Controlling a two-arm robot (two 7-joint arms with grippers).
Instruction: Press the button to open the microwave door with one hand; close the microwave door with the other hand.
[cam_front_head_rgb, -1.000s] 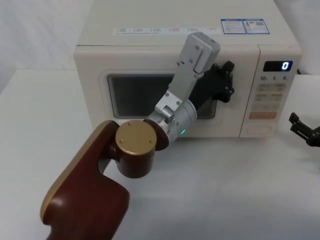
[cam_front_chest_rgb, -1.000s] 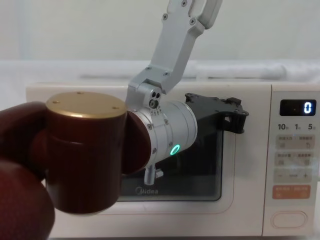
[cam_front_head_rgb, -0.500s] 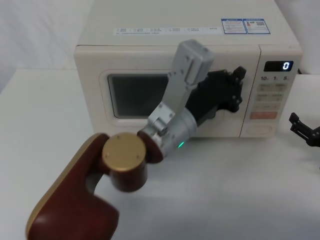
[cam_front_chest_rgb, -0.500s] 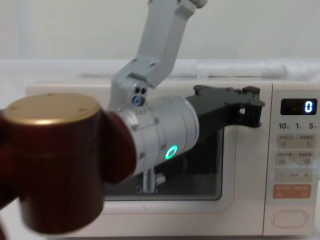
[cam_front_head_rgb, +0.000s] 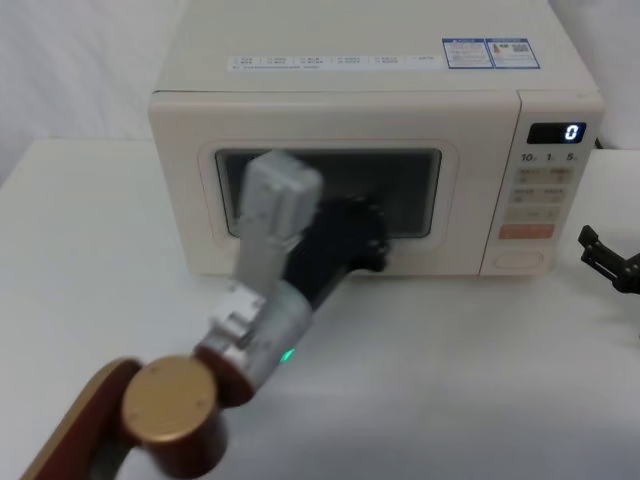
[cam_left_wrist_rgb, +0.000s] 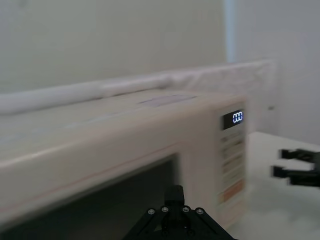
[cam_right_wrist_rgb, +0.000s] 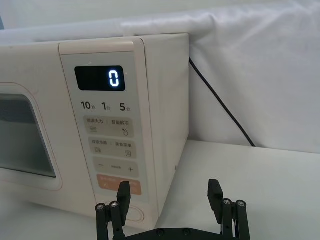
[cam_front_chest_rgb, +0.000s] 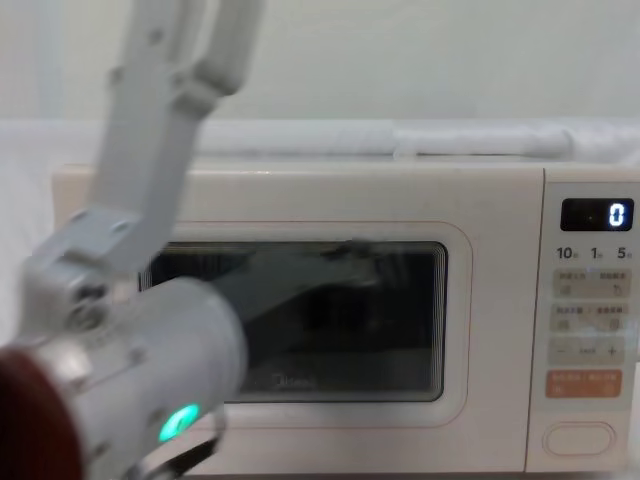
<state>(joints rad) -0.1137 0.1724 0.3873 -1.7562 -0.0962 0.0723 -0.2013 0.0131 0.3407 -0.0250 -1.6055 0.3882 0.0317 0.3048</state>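
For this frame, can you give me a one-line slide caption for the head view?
Left gripper in front of the shut microwave door; right gripper parked beside the control panel.

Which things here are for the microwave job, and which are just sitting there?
For the job: button, microwave door, left gripper before the door, right gripper near the button.
Just there: display, stickers, black cable.

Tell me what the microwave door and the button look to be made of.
The microwave door: cream frame, likely smooth moulded plastic with an even, low sheen; its dark window looks like glossy glass or clear plastic, showing reflections. The button: same cream plastic by its look, with a smooth, matte face.
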